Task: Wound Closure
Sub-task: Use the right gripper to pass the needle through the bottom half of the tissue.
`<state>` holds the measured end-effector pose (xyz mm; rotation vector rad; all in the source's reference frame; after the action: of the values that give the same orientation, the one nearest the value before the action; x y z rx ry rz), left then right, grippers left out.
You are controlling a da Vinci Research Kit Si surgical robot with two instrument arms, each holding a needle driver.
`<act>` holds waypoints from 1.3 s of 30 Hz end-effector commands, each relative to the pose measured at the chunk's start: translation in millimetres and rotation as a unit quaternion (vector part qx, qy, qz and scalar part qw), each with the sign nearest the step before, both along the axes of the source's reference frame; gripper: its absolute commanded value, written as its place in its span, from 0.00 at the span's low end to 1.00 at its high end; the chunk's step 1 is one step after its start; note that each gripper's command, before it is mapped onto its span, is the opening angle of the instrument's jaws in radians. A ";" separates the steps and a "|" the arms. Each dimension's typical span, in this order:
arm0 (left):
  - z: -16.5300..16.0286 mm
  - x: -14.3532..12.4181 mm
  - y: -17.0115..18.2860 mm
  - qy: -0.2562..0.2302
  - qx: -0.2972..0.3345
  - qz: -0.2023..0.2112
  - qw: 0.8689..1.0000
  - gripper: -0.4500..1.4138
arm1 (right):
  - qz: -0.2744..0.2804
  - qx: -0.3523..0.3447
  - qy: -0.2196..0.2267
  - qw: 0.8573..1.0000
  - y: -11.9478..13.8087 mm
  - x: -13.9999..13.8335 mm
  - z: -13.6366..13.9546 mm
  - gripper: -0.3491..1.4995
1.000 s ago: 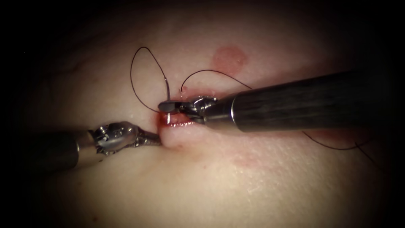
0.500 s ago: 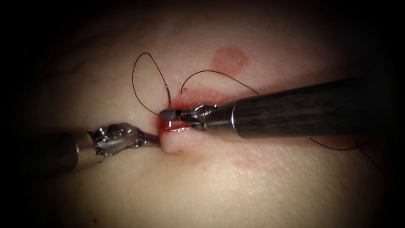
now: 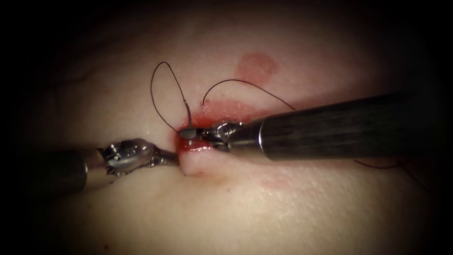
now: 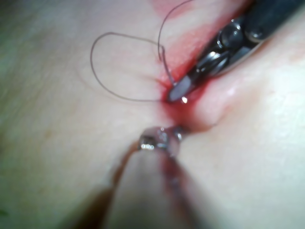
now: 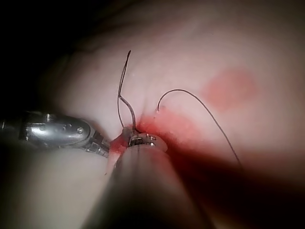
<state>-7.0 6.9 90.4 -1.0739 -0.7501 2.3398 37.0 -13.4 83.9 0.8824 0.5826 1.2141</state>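
Note:
The cut (image 3: 200, 147) lies wet and red in the pale tissue (image 3: 245, 208). My right tool (image 3: 188, 133) reaches in from the right, its jaws shut on the curved needle (image 3: 188, 115) at the cut's left end. The needle's back part stands up above the jaws; its front part goes down into the cut, tip just poking out of the skin below it. Dark thread (image 3: 158, 80) loops up left from the needle's tail. My left tool (image 3: 175, 160) has its jaws shut on the tissue lip left of the cut, tips sunk in a fold. The right tool (image 4: 178, 90) and the left tool (image 5: 102, 149) also show in the wrist views.
A second strand of thread (image 3: 236, 81) arcs from beside the cut toward the right shaft (image 3: 339, 125) and comes out beneath it at the far right. Red fluid (image 3: 226, 109) spreads above the cut. A round pink stain (image 3: 257, 63) sits higher up.
My right tool has sunk toward the cut with the needle, so less needle shows between its jaws and the cut. The thread loop has shrunk and shifted slightly right. The left tool has held still.

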 end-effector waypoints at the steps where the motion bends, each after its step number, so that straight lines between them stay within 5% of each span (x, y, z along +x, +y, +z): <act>1: 0.7 -0.6 -0.3 -0.001 0.001 0.000 1.000 0.07 | -0.001 0.002 0.000 1.000 -0.7 0.6 0.6 0.00; 16: 0.7 -0.5 -0.3 -0.001 0.001 0.001 1.000 0.07 | -0.017 0.033 0.009 0.999 -2.5 0.8 -0.6 0.00; 19: 0.7 -0.6 -0.4 -0.002 0.000 -0.001 1.000 0.07 | 0.006 -0.015 0.016 1.000 -1.0 0.6 0.0 0.00; 20: 0.7 -0.6 -0.4 -0.002 0.000 -0.001 1.000 0.07 | 0.011 -0.029 0.021 0.999 -0.6 0.6 0.2 0.05; 23: 0.8 -0.6 -0.4 -0.002 0.000 -0.001 1.000 0.07 | 0.006 -0.066 0.038 0.997 0.3 0.5 0.8 0.45; 27: 0.8 -0.6 -0.5 0.000 0.000 0.000 1.000 0.07 | -0.013 -0.130 0.055 0.990 2.5 0.5 1.6 0.72; 39: 1.0 -0.7 -0.7 0.001 -0.001 0.000 1.000 0.07 | -0.006 -0.218 0.067 0.974 8.0 0.0 1.0 0.70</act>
<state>-7.1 6.5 90.7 -1.0702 -0.7433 2.3437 36.5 -5.2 84.4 0.5938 0.9091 0.9685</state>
